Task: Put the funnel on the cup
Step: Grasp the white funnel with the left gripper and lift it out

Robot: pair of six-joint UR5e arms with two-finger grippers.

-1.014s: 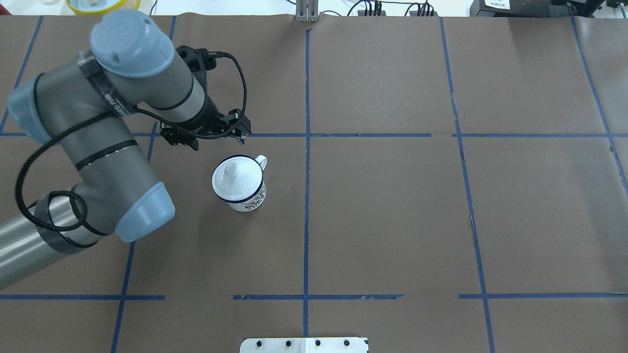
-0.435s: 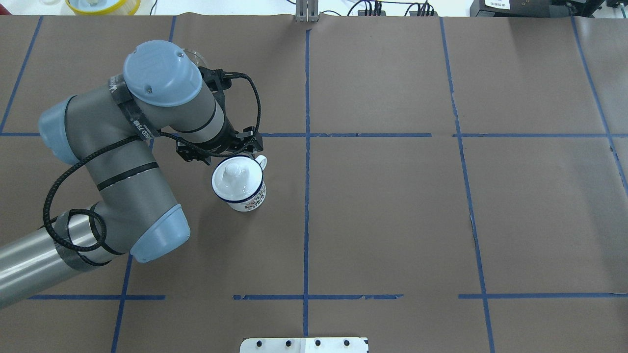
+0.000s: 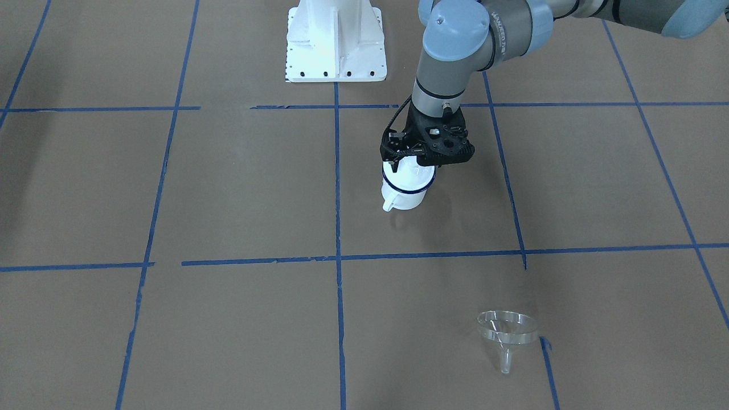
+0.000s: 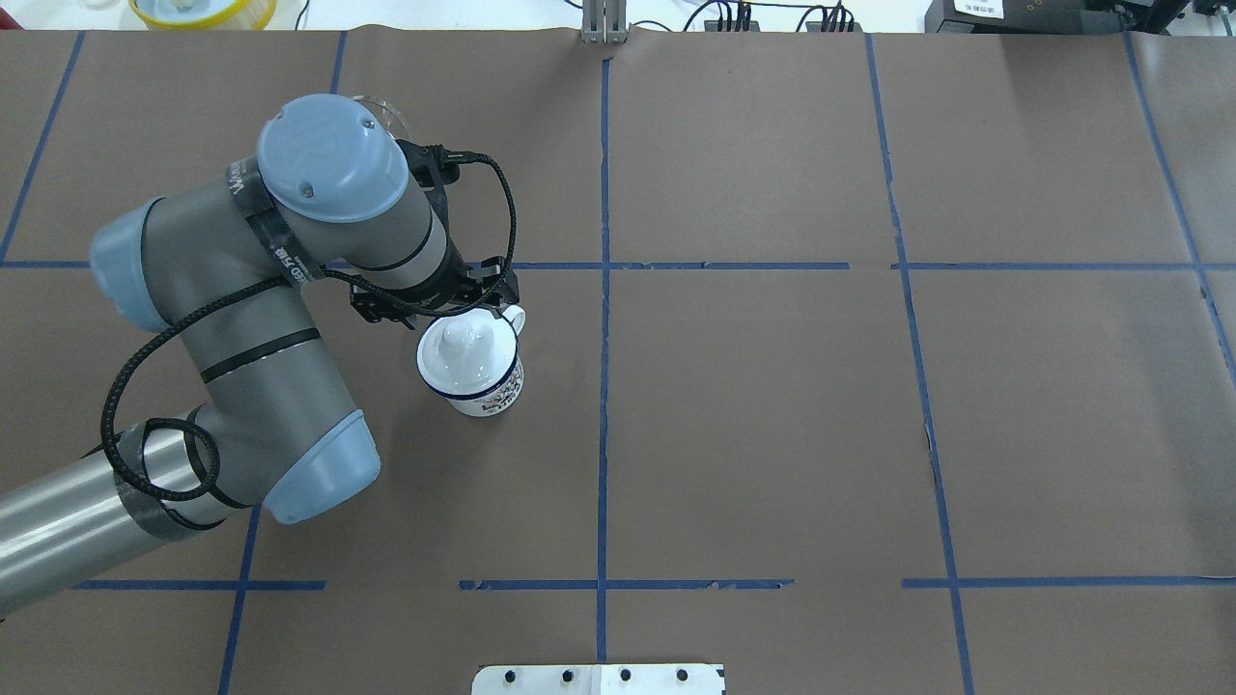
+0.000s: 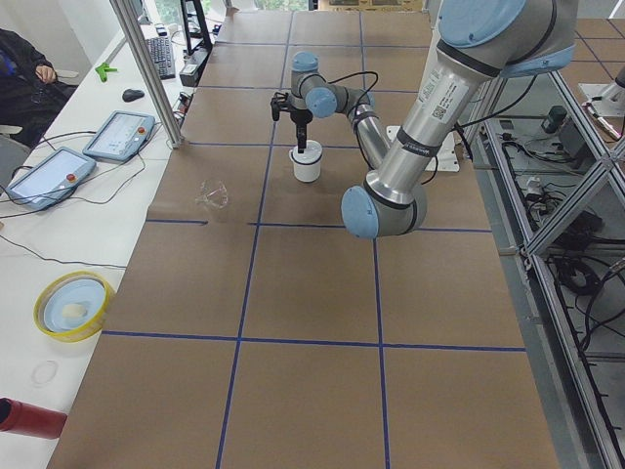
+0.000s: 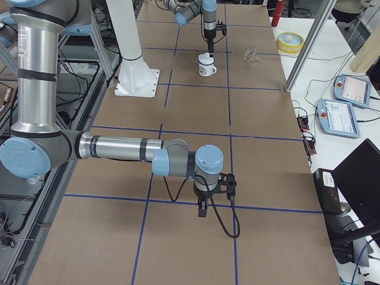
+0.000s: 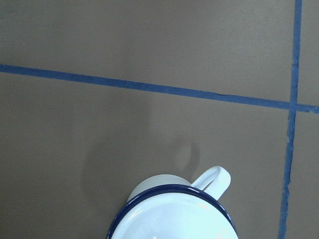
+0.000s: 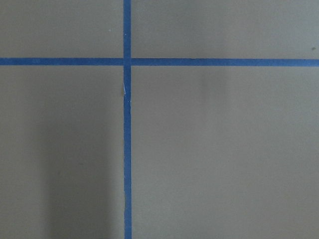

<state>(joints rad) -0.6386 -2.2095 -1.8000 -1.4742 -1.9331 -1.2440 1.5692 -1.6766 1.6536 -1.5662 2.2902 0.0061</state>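
Note:
The cup [image 4: 478,381] is a white mug with a dark blue rim, and a round white lid with a knob [image 4: 458,346] sits on it. It stands left of the table's middle and also shows in the front view [image 3: 405,191] and the left wrist view [image 7: 213,178]. My left gripper [image 4: 449,311] hangs open just above the lid, fingers on either side [image 3: 414,165]. The clear funnel [image 3: 507,333] lies on the table farther out, its rim peeking from behind my left arm [image 4: 388,108]. My right gripper [image 6: 203,209] points down at bare paper; it is open.
A yellow bowl [image 4: 201,10] sits off the table's far edge. The white robot base [image 3: 335,40] stands at the near edge. Tablets [image 5: 117,134] and a red cylinder [image 5: 29,418] lie on the side bench. Blue tape lines grid the brown paper.
My left arm has swung right and toward the cup, and the gripper now hangs over the lid. The funnel's rim has come out from behind the arm. The cup has not moved.

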